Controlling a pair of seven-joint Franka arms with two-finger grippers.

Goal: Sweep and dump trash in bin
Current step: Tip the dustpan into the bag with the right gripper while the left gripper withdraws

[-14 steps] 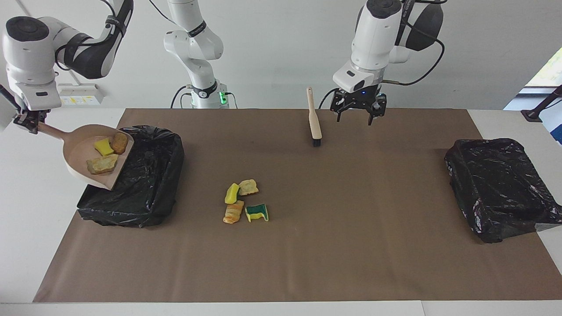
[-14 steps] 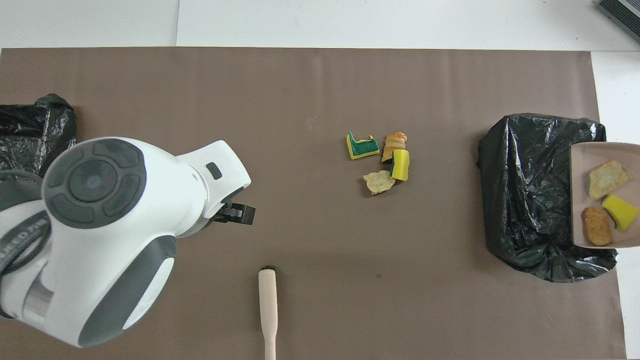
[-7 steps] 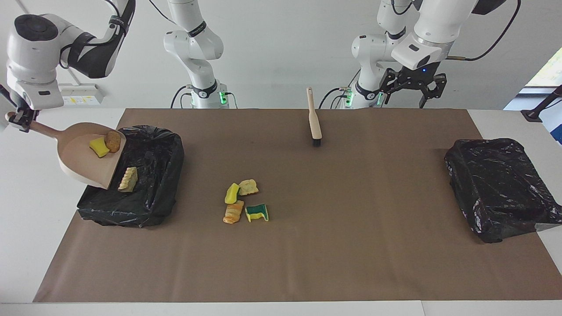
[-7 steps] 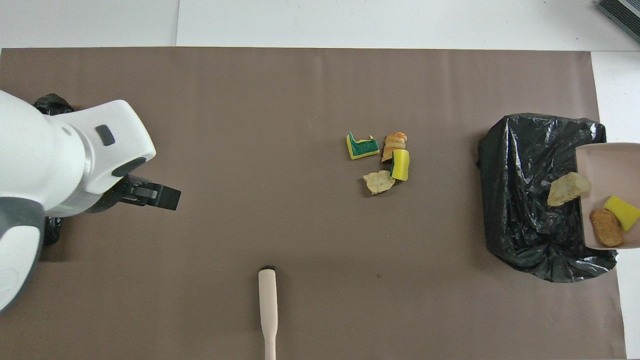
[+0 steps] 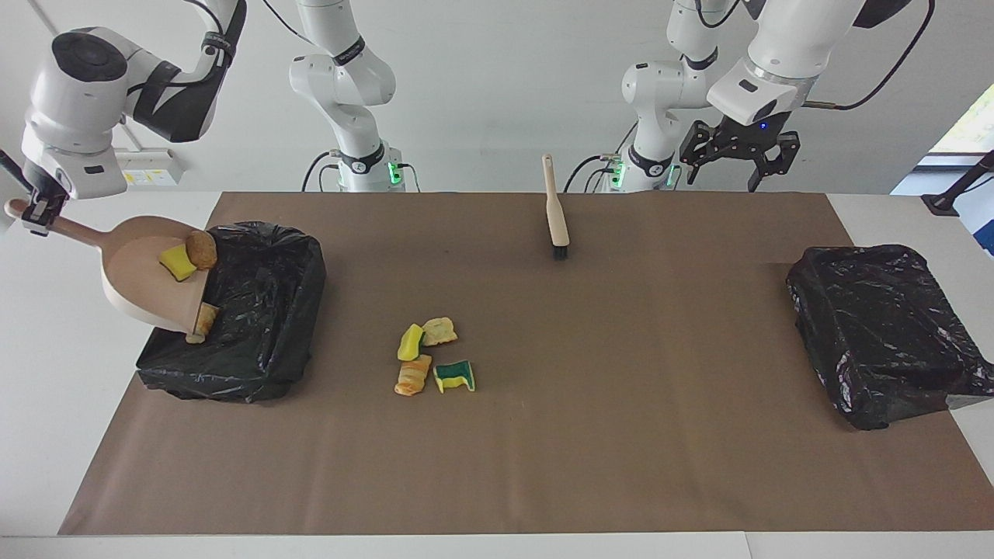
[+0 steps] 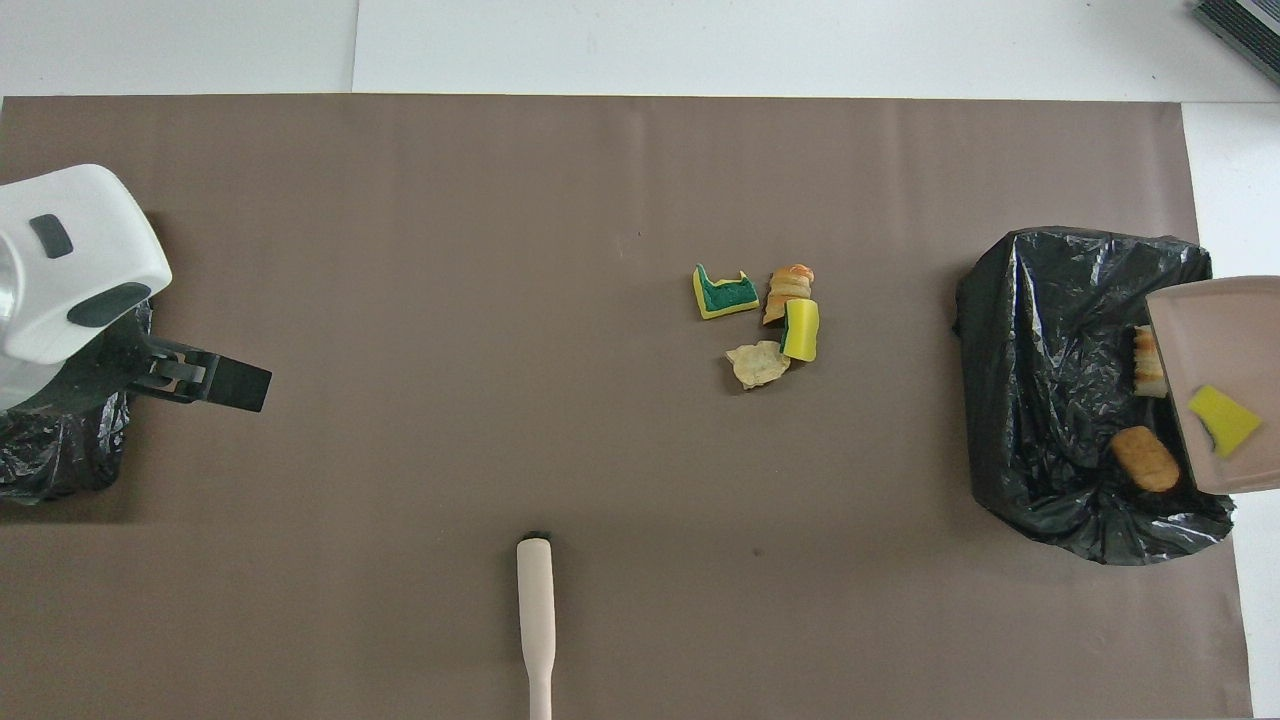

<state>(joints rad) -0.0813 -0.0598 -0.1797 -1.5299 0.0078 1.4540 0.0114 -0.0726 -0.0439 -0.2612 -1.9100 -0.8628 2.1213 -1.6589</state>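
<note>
My right gripper (image 5: 35,213) is shut on the handle of the beige dustpan (image 5: 140,279), held tilted over the black-lined bin (image 5: 264,310) at the right arm's end. A yellow scrap (image 5: 176,262) lies on the pan. A brown scrap (image 5: 201,248) is at the pan's lip over the bin. A tan scrap (image 5: 203,320) lies in the bin. Several more scraps (image 5: 431,353) lie mid-mat. The overhead view shows the dustpan (image 6: 1215,340), the bin (image 6: 1040,350) and the scraps (image 6: 765,320). My left gripper (image 5: 738,151) is open, empty and raised.
A beige brush (image 5: 554,210) lies on the brown mat near the robots, also seen in the overhead view (image 6: 535,620). A second black-lined bin (image 5: 885,334) stands at the left arm's end, with the left gripper (image 6: 235,385) over the mat beside it.
The dustpan has tilted further: the tan scrap fell into the bin and the brown one slid to the lip. The left gripper rose from beside the brush and swung toward its own end.
</note>
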